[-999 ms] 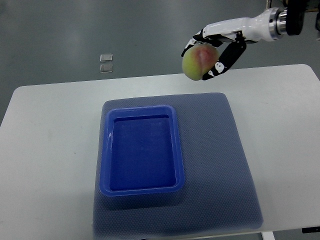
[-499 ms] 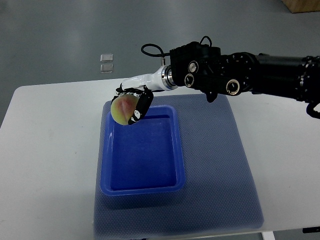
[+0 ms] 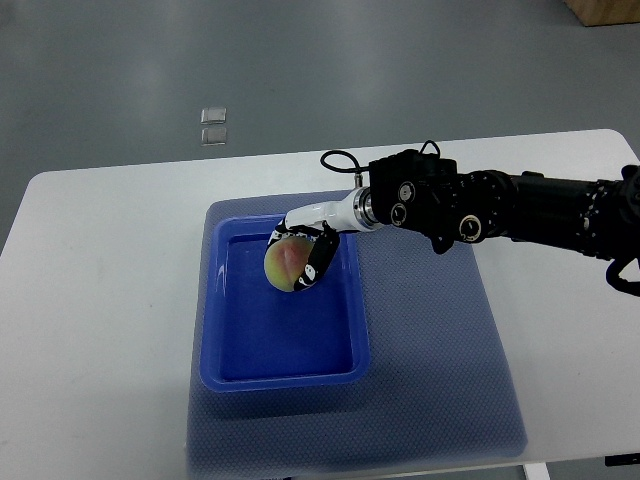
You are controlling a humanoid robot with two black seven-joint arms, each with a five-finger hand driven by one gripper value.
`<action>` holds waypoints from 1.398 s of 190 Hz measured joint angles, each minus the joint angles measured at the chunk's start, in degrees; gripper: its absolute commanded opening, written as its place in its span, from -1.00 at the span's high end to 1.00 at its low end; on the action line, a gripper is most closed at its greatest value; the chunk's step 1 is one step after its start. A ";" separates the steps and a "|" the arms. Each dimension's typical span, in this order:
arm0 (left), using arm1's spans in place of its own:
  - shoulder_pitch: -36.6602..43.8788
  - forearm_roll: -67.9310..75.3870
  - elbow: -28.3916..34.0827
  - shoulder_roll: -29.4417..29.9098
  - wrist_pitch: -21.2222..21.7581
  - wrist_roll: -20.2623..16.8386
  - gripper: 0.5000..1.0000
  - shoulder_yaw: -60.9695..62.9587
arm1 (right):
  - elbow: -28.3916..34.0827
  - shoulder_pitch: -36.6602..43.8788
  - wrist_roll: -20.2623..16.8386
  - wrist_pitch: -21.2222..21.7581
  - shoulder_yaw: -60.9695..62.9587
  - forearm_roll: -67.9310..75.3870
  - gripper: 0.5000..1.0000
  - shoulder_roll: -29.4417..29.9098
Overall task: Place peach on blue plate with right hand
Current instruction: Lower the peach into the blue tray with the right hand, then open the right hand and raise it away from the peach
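- Clearly the carrying part is mostly behind it — the right hand has the peach gripped, white fingers over its top and a black-padded finger curled down its right side.
- The peach is over the upper half of the blue plate, which is really a deep rectangular tray with a raised rim, lying on a grey-blue mat on the white desk.
- Whether the fruit already rests on the plate's floor I cannot tell: from this steep view it could be touching, or hanging just above it.
- Done, as far as it shows: the peach is grasped and brought inside the outline of the plate, well within the rim and not over the mat.
- Left to do, in my judgement: finish the lowering if any remains, loosen the fingers so the peach sits free, then lift the hand clear without dragging the fruit along.
- A round peach may roll a little once released — the raised rim should keep it in, so the risk looks small.
- The right arm reaches in from the right edge, across the desk and the mat's upper corner.
- No left arm appears anywhere in view.
- Two small clear squares lie on the floor beyond the desk, apart from the work.
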 measured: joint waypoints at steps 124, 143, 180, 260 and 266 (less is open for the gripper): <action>0.00 0.02 -0.06 0.00 0.00 0.01 -1.00 0.01 | 0.05 -1.91 0.33 0.43 0.95 0.10 -0.76 -0.02; 0.00 0.02 -0.07 0.00 0.00 0.04 -1.00 0.00 | 0.05 -1.69 0.36 0.38 2.55 0.09 -0.76 -0.01; 0.00 0.05 -0.13 0.00 0.00 0.06 -1.00 0.00 | 0.05 -1.02 0.43 0.34 5.40 0.32 -0.76 -0.01; 0.01 0.08 -0.24 0.00 0.00 0.03 -1.00 0.01 | 0.01 -6.53 3.84 -0.50 31.77 1.99 -0.76 -3.59; 0.00 0.12 -0.27 0.00 0.01 0.03 -1.00 0.00 | -0.03 -8.48 4.67 -0.54 35.41 2.33 -0.76 -4.30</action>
